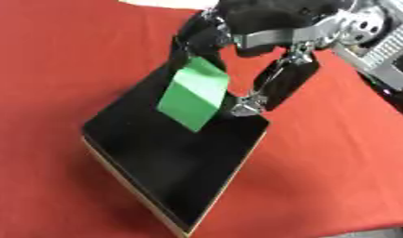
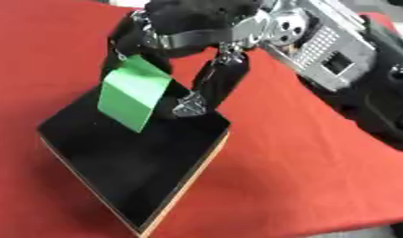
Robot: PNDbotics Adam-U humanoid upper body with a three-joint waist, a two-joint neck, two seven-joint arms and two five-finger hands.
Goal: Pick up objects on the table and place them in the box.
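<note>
A black box with a tan wooden rim (image 1: 213, 197) sits on the red cloth, turned like a diamond. Over its far corner hangs my right hand (image 1: 266, 23), which comes in from the upper right. Its fingers and thumb are curled down and pinch a green block (image 1: 194, 94) at its top edge. The block hangs tilted above the box's flat black top, clear of it. The thumb (image 1: 282, 81) reaches down beside the block to the box's right corner. My left hand is in no view.
Red cloth (image 1: 334, 162) covers the table around the box. My right forearm, silver and black (image 2: 351, 69), fills the upper right. A pale strip of bare table shows at the far edge (image 1: 156, 3) and at the bottom right corner.
</note>
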